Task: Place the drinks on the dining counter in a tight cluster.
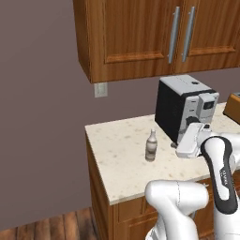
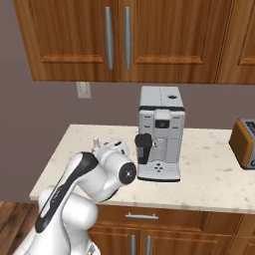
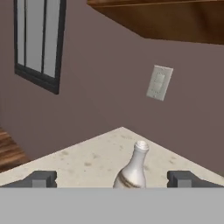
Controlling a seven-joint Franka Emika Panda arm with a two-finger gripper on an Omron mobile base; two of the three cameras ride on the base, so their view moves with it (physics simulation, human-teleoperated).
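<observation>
On speckled stone, slim narrow-necked bottle (image 1: 150, 146)

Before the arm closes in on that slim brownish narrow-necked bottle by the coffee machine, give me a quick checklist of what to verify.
1. Gripper open: ok, fingertips stand wide apart.
2. Slim brownish narrow-necked bottle upright: ok.
3. Bottle lined up between the fingertips: ok in the hand view, slightly right of centre.
4. Room around the bottle: ok, bare beige speckled counter beside it; the black and silver coffee machine stands apart.
5. Fingers far enough forward to grasp: cannot tell, depth is unclear.
6. Bottle on the dining counter yet: not ok, it stands on the counter under the wooden wall cabinets.
</observation>
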